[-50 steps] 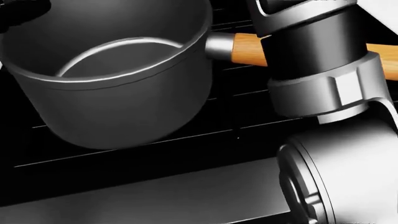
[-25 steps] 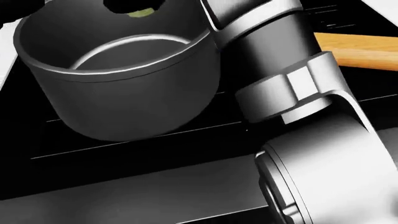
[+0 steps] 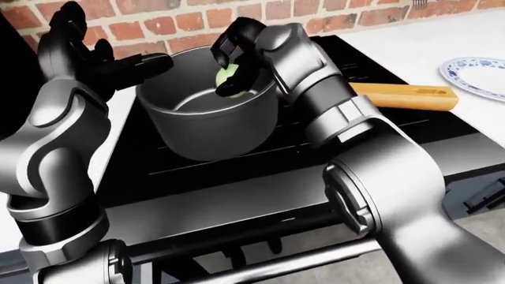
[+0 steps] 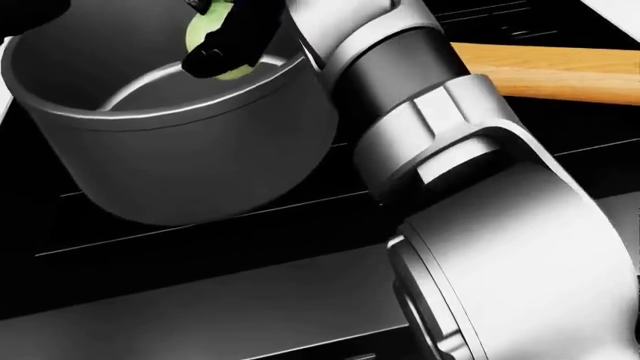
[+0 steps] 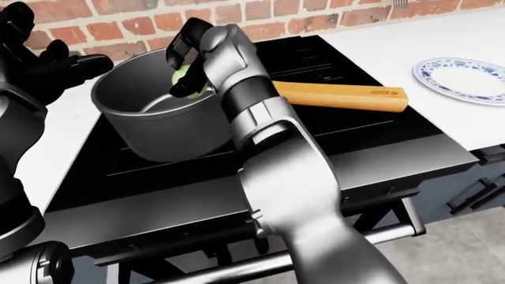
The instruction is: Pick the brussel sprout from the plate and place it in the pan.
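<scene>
Left-eye view: right hand (image 3: 237, 59) poised over the mouth of the pan (image 3: 209, 121), black fingers clenched round the pale green brussel sprout (image 3: 228, 76). Sprout held just above the rim, over the pan's hollow, not yet let go. Left hand (image 3: 106, 62) raised at the view's left beside the pan wall, fingers spread, grasping nothing. Pan seated on the black stove (image 3: 237, 177), wooden handle (image 3: 407, 96) pointing right. Plate (image 3: 478, 74) at the far right on the white bench (image 3: 410, 47), bare as far as can be seen.

Head view: changed from half a second ago. Then only a sliver of green at the top edge, under the dark fingers; now sprout (image 4: 215, 37) well inside the frame, lower, hanging within the ring of the pan rim (image 4: 160, 112), with the fingers (image 4: 235, 34) wrapped about it. Forearm swung further across the picture, covering less of the handle (image 4: 555, 71). Pan itself shifted little, so mostly arm motion, slight camera drift besides.

Right-eye view: same grip confirmed, sprout (image 5: 185, 76) between rim and fingers, above the pan floor (image 5: 161, 100).

Meaning for the task: carry seemingly complete, sprout lined up over the target; likely only opening the fingers left. Risk: a bounce off the rim if released too near the wall.
</scene>
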### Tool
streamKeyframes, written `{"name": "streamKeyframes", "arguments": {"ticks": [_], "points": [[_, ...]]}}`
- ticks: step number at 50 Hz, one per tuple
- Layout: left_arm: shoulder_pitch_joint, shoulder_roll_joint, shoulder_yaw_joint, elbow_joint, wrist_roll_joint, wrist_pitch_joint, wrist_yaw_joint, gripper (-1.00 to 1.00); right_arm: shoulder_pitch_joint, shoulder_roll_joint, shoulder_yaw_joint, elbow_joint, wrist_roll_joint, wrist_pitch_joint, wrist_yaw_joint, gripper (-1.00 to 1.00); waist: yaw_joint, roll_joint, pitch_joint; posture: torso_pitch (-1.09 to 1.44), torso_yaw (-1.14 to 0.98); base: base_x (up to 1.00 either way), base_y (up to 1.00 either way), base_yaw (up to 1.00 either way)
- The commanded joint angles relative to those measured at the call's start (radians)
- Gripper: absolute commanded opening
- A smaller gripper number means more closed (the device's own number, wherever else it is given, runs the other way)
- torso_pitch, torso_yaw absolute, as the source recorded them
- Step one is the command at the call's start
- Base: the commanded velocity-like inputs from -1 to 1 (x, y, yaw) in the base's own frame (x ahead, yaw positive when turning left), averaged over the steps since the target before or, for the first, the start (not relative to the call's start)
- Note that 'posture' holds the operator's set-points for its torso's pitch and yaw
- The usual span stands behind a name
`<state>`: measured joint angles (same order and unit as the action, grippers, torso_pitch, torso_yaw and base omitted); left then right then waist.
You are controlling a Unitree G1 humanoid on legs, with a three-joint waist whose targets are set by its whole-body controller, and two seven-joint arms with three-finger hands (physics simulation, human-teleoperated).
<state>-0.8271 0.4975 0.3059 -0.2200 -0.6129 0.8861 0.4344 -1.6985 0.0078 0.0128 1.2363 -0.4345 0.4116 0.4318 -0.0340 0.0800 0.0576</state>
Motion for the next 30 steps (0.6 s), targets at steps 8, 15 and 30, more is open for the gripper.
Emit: {"name": "streamKeyframes", "arguments": {"ticks": [8, 15, 30], "points": [[-0.031, 0.019, 0.012, -0.03, -0.009, -0.027, 0.004, 1.0, -0.06, 0.01, -0.041, 0.002, 0.029, -0.137, -0.094, -1.0, -0.002, 0.006, -0.034, 0.0, 0.0, 0.0, 0.0, 0.0], [-0.029, 0.018, 0.011, -0.034, -0.012, -0.025, 0.006, 1.0, -0.042, 0.022, -0.06, 0.029, 0.06, -0.201, -0.168, -1.0, -0.003, 0.006, -0.035, 0.0, 0.0, 0.0, 0.0, 0.0], [-0.03, 0.017, 0.008, -0.025, -0.013, -0.033, 0.004, 1.0, -0.022, 0.051, -0.07, 0.056, 0.084, -0.272, -0.247, -1.0, -0.004, 0.005, -0.035, 0.0, 0.0, 0.0, 0.0, 0.0]]}}
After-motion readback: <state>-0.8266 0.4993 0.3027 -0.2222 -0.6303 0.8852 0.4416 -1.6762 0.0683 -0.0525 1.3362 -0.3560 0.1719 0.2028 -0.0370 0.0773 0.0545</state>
